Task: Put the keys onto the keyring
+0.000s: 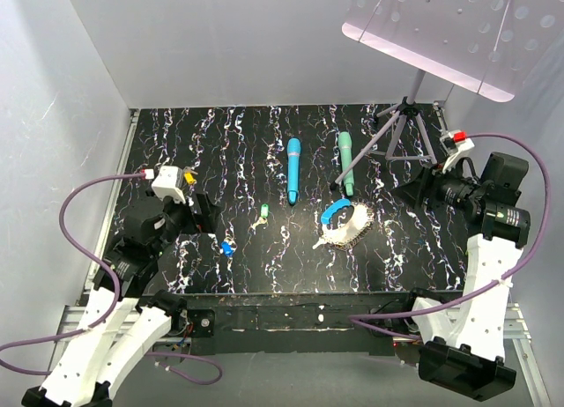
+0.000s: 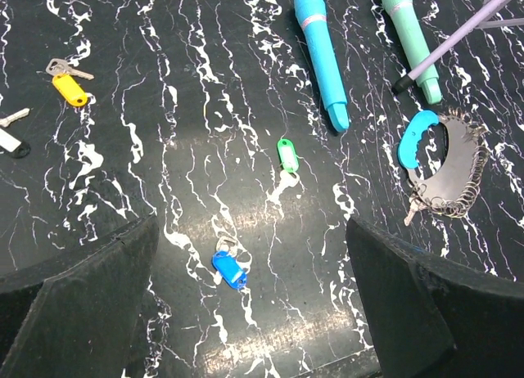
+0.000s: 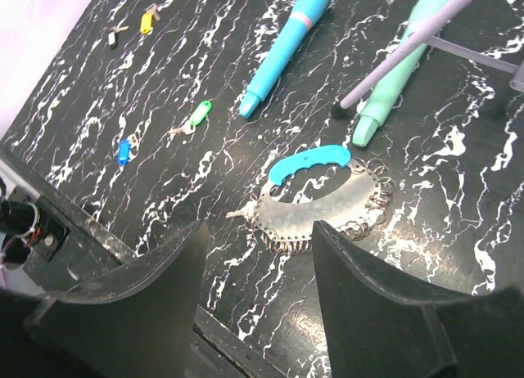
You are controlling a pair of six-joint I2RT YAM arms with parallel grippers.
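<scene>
Several keys lie loose on the table, none threaded yet; the keyring rests near the teal wand. We judge both arms poised to choose: left gripper spread wide above the blue key, right gripper parted, empty, over the keyring.

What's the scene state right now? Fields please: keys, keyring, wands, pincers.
keys: blue key, green key and yellow key lie loose on the table, apart from each other
keyring: keyring lies flat, no coloured key touching it
wands: blue wand and teal wand lie side by side; teal tip is near the keyring
left pincer: left pincer open, empty, blue key nearest
right pincer: right pincer open, empty, facing the keyring
</scene>
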